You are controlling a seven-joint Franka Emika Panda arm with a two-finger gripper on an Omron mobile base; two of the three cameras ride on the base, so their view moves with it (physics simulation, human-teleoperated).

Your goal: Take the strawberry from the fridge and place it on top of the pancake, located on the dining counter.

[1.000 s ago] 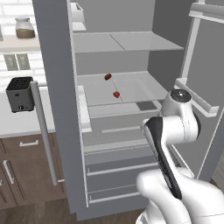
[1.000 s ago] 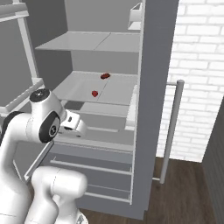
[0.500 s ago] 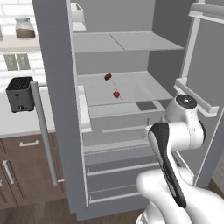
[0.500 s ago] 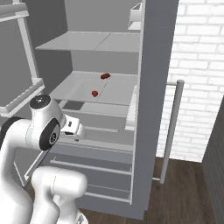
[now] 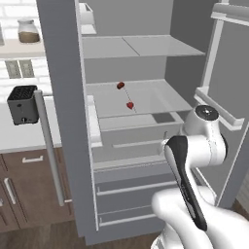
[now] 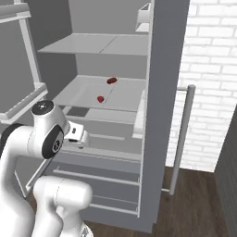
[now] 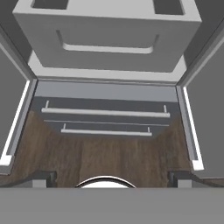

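The tall grey fridge stands open, the tiny bright red strawberry on its middle shelf beside a darker maroon fruit; jaws spread wide, pointing down at the drawers

Fridge: doors swung out to either side, two drawers at the bottom, one above the other.
Strawberry: on the middle shelf, towards its front.
Second small fruit: same shelf, behind the strawberry and a little left, apart from it.
Toaster: on the worktop left of the fridge.
Jar: on a ledge above the toaster.
Gripper: in front of the fridge, over the floor before the drawers.
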